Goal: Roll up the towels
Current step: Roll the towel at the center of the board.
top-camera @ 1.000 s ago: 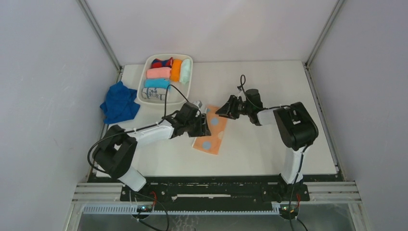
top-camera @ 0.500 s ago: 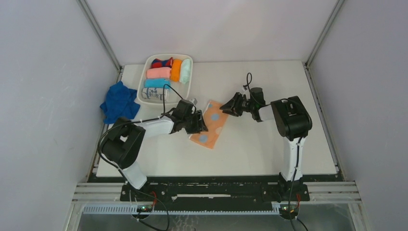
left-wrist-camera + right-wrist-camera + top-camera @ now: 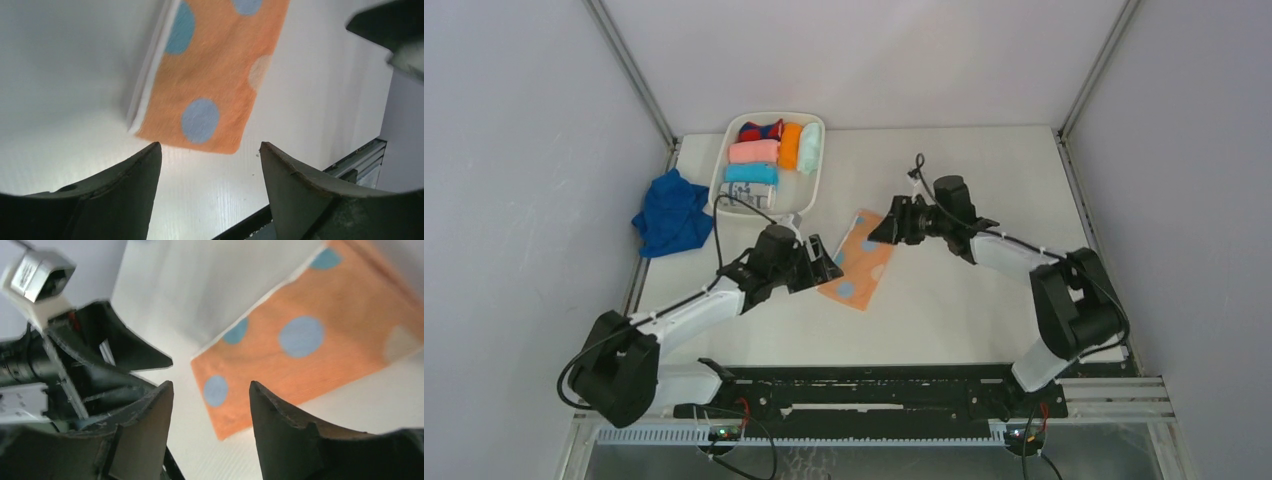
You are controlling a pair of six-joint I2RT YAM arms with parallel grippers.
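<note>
The peach-orange towel with pale blue spots [image 3: 859,260] lies flat and folded in the middle of the table; it also shows in the left wrist view [image 3: 215,75] and the right wrist view [image 3: 310,350]. My left gripper [image 3: 822,268] is open and empty just left of its near end. My right gripper [image 3: 886,228] is open and empty above its far right corner. The royal-blue towel [image 3: 671,212] lies crumpled at the table's left edge.
A white tray [image 3: 816,182] at the back left holds several rolled cloths: pink, light-blue, orange, mint, a red-and-blue one and a white printed one. The left gripper shows in the right wrist view [image 3: 100,360]. The table's near edge [image 3: 300,200] is close.
My left arm has drawn back slightly to the left, still at the spotted towel's left edge. My right gripper has shifted slightly left over the towel's far corner. The towel still lies in about the same place.
</note>
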